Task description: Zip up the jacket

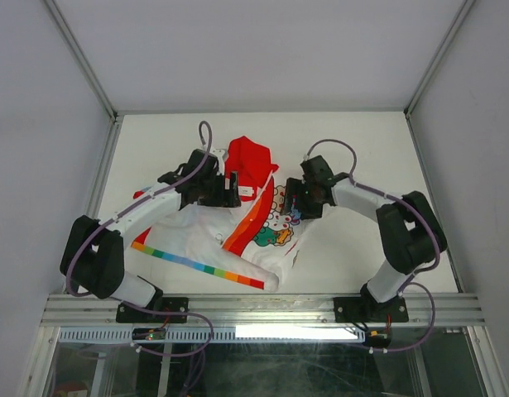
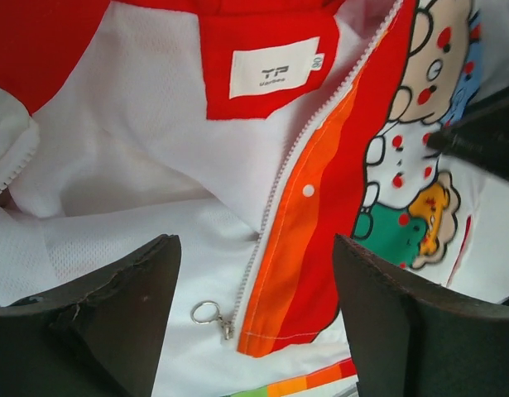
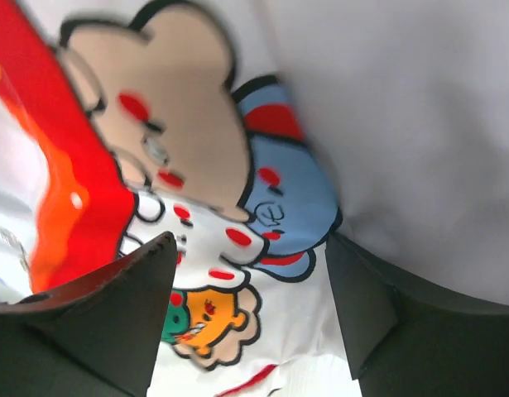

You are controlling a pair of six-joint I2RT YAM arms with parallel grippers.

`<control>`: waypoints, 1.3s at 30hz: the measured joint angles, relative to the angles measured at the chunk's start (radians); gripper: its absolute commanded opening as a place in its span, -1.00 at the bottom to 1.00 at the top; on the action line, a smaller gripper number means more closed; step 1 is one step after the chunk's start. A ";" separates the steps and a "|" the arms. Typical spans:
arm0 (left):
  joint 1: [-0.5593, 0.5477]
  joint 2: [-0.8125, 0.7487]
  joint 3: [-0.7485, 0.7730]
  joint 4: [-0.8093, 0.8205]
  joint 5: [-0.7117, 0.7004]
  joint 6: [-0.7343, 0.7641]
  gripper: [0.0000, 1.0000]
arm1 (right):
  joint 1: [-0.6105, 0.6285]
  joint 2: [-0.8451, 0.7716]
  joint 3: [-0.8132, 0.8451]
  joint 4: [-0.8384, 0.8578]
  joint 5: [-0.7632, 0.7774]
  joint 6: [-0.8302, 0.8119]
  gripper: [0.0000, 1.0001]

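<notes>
The jacket (image 1: 237, 236) lies spread across the middle of the table, its red hood (image 1: 250, 161) towards the back and a rainbow-striped hem (image 1: 196, 265) at the front. My left gripper (image 1: 230, 192) hovers open over the collar area. In the left wrist view its jaws (image 2: 254, 248) stand wide apart with nothing between them, above the zipper pull (image 2: 211, 315) with its small metal ring. The zipper teeth (image 2: 287, 174) run up along the orange-red front edge, the two fronts apart. My right gripper (image 1: 294, 203) is open above the cartoon print (image 3: 213, 318), holding nothing (image 3: 250, 273).
A white neck label (image 2: 275, 68) shows inside the red collar. The right gripper's black body (image 2: 486, 141) reaches into the left wrist view at the right edge. White walls enclose the table (image 1: 362, 248) on three sides.
</notes>
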 measured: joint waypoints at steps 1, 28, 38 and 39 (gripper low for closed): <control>0.000 0.013 0.000 -0.003 0.001 -0.003 0.53 | -0.023 0.021 0.019 -0.016 -0.015 0.014 0.50; 0.263 -0.113 -0.008 -0.155 0.045 0.101 0.32 | -0.276 -0.063 0.207 -0.014 -0.070 -0.134 0.62; 0.259 -0.054 -0.070 -0.218 0.017 0.056 0.27 | -0.135 -0.205 0.055 0.041 -0.119 -0.133 0.62; 0.259 -0.042 -0.071 -0.218 0.017 0.053 0.27 | -0.122 -0.206 0.051 0.043 -0.119 -0.133 0.61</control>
